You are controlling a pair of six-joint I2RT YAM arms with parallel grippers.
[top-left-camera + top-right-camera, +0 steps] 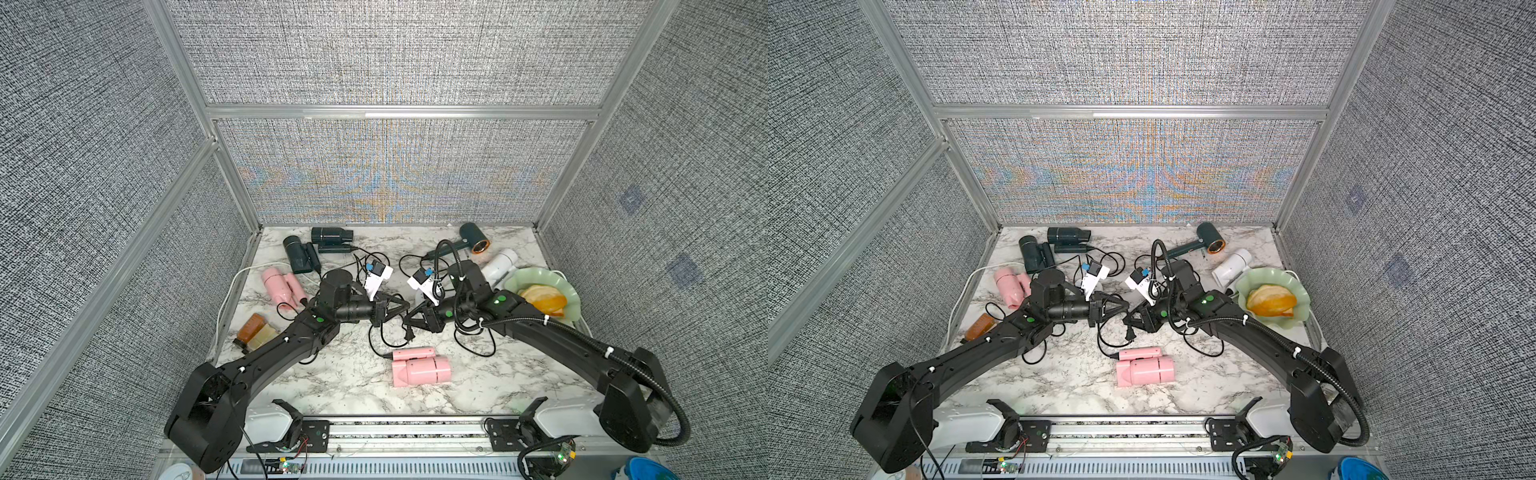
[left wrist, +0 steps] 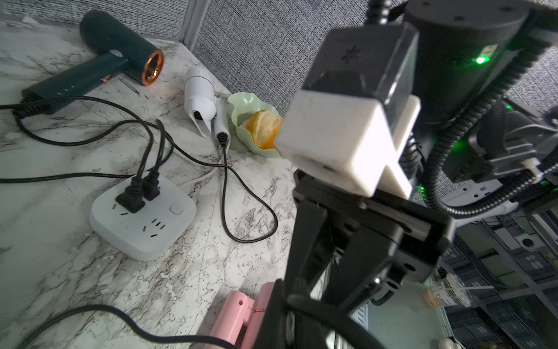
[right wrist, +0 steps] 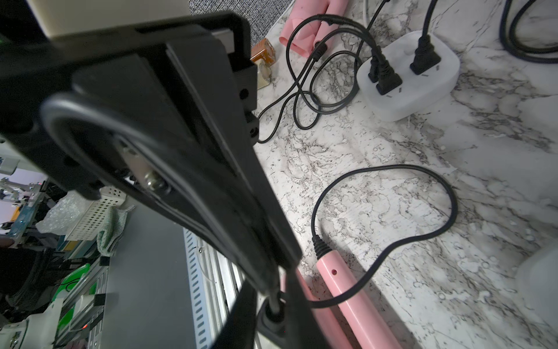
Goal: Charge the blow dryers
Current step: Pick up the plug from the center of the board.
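- Gray woven panels enclosed a marble tabletop [image 1: 332,386] strewn with tangled black leads.
- 5 leads looked plugged in: 3 in a white power strip [image 3: 437,90] beside the rear pink dryer [image 3: 302,30], and 2 in a second power strip [image 2: 169,238] near the copper-ringed dryer [image 2: 120,45] and the white dryer [image 2: 199,93].
- The front pink dryer [image 1: 422,370] lay flat near the table's front edge. Its black cord [image 3: 392,166] looped up to where both grippers met above the middle, and its plug [image 1: 409,333] dangled just beneath them.
- The left gripper [image 1: 404,310] was clenched, apparently on that cord just behind the plug.
- The right gripper [image 1: 407,322] sat tip to tip with it. Whether its jaws were parted could not be told.
- The cord looked thin and limp, so the plug would likely swing and twist.
- The stiff plug body, pinched on its flat sides with the prongs clear, seemed the better hold.
- The dryer appeared to be light plastic and might drag if the cord pulled taut.
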